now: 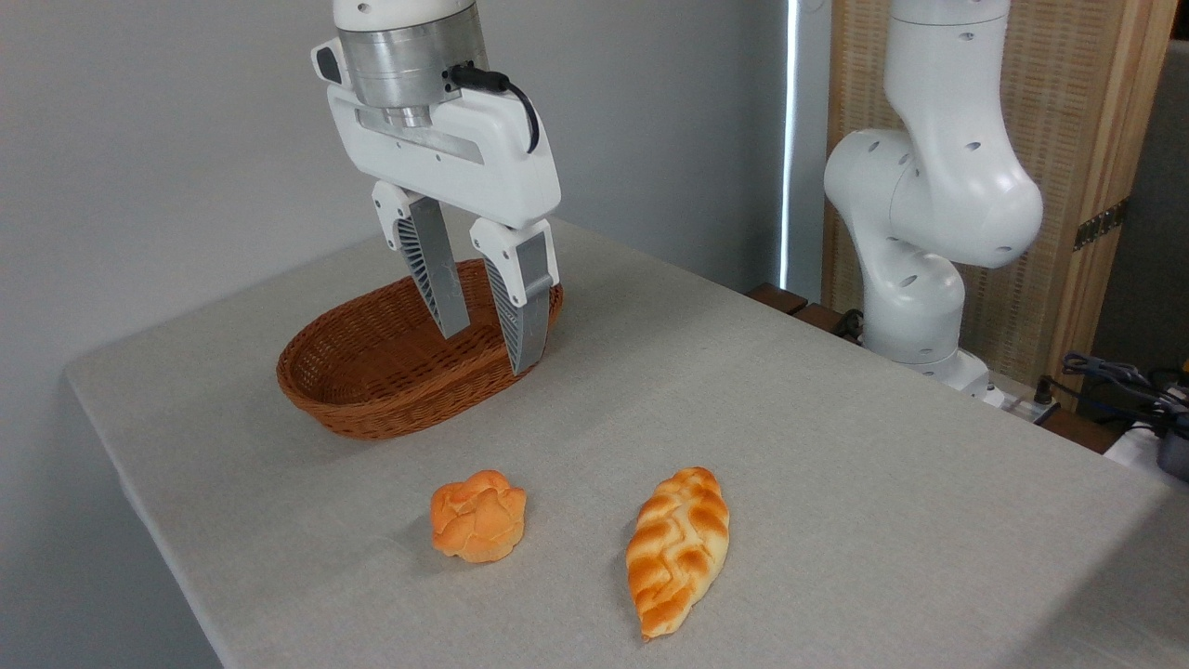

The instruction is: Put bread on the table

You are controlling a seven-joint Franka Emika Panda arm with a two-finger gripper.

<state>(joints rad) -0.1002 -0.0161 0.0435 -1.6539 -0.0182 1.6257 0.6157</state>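
Note:
The bread (677, 550), a long braided golden loaf with browned ridges, lies flat on the grey-beige table (836, 446) near the front edge. My gripper (490, 351) hangs open and empty above the right end of the wicker basket (372, 395), well behind and to the left of the loaf. Nothing sits between its grey fingers (437, 279).
A small round orange bun (478, 516) rests on the cloth to the left of the loaf. The brown oval basket looks empty. The arm's white base (915, 307) stands off the table's far right edge, with cables (1115, 381) beyond it.

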